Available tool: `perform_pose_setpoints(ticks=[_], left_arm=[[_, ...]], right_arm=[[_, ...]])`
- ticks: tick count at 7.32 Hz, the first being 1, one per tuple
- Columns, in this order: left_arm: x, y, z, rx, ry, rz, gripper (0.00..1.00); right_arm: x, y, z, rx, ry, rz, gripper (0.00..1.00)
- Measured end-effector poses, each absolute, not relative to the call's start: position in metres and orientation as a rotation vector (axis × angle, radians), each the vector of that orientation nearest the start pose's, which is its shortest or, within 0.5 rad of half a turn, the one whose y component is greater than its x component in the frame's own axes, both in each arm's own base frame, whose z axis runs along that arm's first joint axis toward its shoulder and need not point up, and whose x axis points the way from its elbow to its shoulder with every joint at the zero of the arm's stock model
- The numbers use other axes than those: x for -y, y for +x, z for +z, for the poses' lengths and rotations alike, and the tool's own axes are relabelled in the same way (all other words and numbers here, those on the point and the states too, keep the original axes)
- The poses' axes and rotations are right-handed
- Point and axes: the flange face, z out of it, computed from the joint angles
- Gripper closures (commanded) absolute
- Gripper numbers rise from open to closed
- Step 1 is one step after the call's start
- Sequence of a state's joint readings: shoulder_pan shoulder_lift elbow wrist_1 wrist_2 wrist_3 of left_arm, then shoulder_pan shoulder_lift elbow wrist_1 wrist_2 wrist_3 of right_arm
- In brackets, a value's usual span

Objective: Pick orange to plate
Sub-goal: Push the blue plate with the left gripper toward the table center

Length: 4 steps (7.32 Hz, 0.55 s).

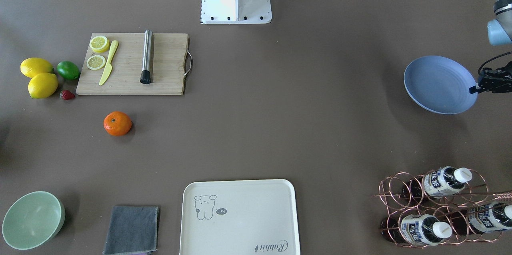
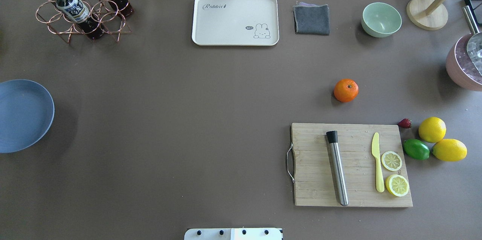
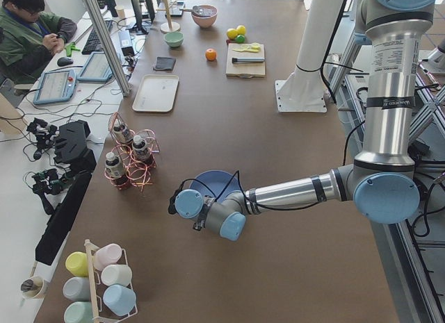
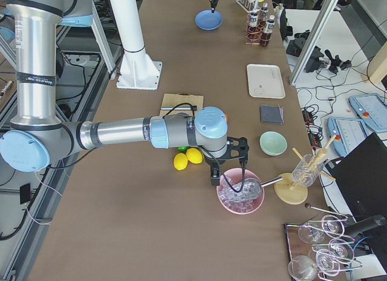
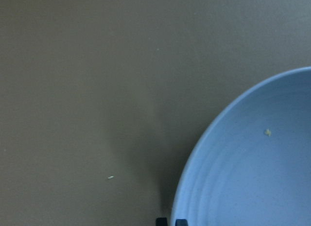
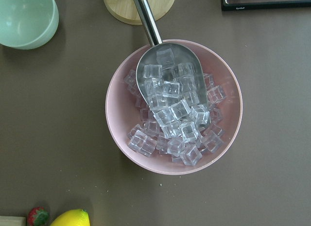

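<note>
The orange (image 1: 117, 123) lies alone on the brown table, just in front of the cutting board, on the robot's right half; it also shows in the overhead view (image 2: 345, 90). The pale blue plate (image 1: 438, 84) is held in the air at the table's left end (image 2: 22, 116) and holds nothing. My left gripper (image 1: 475, 89) hovers at the plate's outer rim, its two tips (image 5: 171, 221) close together, shut on the rim and holding the plate. My right gripper (image 4: 227, 175) hangs over a pink bowl of ice; it is open.
A cutting board (image 2: 352, 164) carries a steel muddler, a yellow knife and lemon slices. Lemons (image 2: 432, 129), a lime (image 2: 416, 149) and a strawberry lie beside it. A cream tray (image 2: 235, 20), grey cloth (image 2: 311, 18), mint bowl (image 2: 381, 19), bottle rack (image 2: 81, 6) and pink ice bowl (image 6: 172, 107) line the edges.
</note>
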<state>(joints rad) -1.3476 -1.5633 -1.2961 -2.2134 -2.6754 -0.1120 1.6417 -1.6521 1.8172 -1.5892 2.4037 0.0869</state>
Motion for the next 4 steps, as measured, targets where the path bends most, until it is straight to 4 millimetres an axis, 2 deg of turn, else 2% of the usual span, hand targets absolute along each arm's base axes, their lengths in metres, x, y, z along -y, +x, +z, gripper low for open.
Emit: perform_pose_setpoints(ticks=[1,2,3,4], left_arm=[[0.482,0.06,0.673,-1.181,0.132,0.259,1.0],[0.481,0.067,0.633,-1.211,0.115,0.21,1.0],[0.475,0.088,0.587,-1.225,0.086,0.163,1.0],[0.466,0.123,0.538,-1.222,0.057,0.111,1.0]], right_arm=[[0.456,0.091,0.573,0.833,0.132,0.084,0.0],[0.456,0.09,0.572,0.834,0.137,0.078,0.0],[0.455,0.089,0.571,0.834,0.153,0.068,0.0],[0.454,0.087,0.572,0.834,0.175,0.055,0.0]])
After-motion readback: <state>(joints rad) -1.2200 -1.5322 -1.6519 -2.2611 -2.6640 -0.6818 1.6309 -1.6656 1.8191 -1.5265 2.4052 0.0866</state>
